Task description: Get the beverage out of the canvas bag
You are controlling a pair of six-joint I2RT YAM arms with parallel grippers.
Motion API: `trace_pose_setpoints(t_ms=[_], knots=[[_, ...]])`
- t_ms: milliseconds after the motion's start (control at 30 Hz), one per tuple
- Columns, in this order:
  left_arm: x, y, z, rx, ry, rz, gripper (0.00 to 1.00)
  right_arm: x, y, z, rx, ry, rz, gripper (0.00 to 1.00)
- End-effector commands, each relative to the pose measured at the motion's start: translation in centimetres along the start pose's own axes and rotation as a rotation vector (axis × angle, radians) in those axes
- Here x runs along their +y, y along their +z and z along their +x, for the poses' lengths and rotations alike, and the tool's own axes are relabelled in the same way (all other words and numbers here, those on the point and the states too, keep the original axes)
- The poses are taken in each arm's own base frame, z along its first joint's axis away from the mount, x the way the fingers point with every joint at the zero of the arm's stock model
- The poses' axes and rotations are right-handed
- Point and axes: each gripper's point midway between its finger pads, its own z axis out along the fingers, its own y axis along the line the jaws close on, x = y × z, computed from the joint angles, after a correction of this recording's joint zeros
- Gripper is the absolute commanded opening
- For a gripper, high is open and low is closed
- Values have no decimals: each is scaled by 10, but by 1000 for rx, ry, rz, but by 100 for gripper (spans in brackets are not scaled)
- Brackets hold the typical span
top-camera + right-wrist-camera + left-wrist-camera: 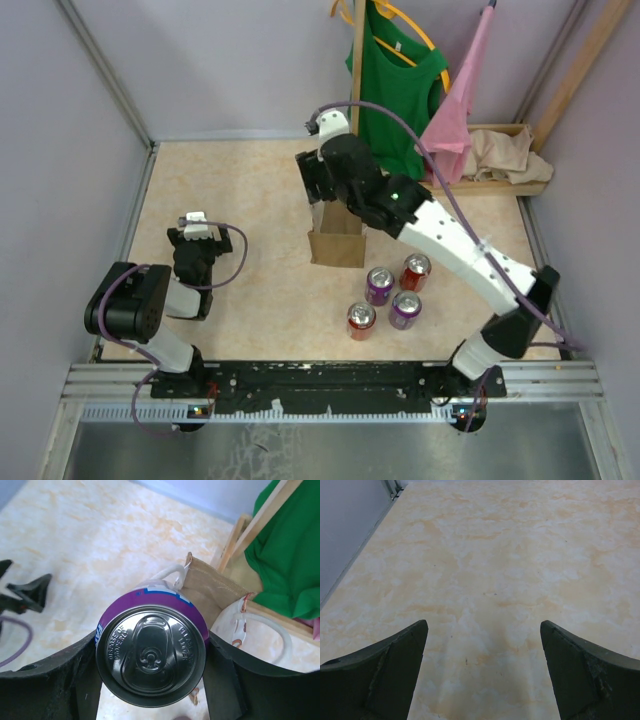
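Beverage can [152, 655], purple-sided with a silver lid, clamped in the right gripper [151, 680]. The two dark fingers press on opposite flanks of the sidewall and the lid faces the wrist camera, so the can sits squarely between the jaws, upright along the gripper's axis.

From above, the same gripper hangs directly over the mouth of the canvas bag [337, 240], which stands upright near the middle of the table [250, 200]. In the wrist view the bag's tan wall and pale loop handles [272, 632] show just beyond the can. Whether the can's base has cleared the rim cannot be told.

Handling, as a judgement: a sealed can is stiff and moderately heavy, but its smooth painted wall is slippery and dents under excess squeeze. A firm hold across the mid-height sidewall, as here, suits it best. The bag is soft and light and may drag or tip if the can catches a handle.

The left gripper [484, 650] is spread wide with nothing in it, low over bare tabletop and well apart from the bag. Four cans [380, 285] stand grouped just in front of the bag.
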Motion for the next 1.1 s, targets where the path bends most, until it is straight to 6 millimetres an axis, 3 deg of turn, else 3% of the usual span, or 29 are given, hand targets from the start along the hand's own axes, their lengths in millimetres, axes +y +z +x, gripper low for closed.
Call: trace_pose_setpoints(t_ms=[0, 67, 167, 333, 433, 867, 1067], knots=[[1, 0, -4, -23, -16, -8, 100, -8, -68, -35, -155, 36, 2, 0], [1, 0, -4, -22, -16, -7, 100, 7, -86, -18, -140, 29, -49, 0], [1, 0, -4, -22, -16, -8, 100, 21, -96, 17, -77, 33, -103, 0], [1, 0, -4, -23, -15, -5, 100, 40, -90, 86, 74, 50, -165, 0], [1, 0, -4, -23, -15, -7, 100, 46, -84, 115, 130, 82, -180, 0], [1, 0, -4, -22, -15, -7, 100, 67, -44, 179, 242, 57, -187, 0], [1, 0, -4, -23, -16, -7, 100, 68, -32, 206, 312, 33, -157, 0]])
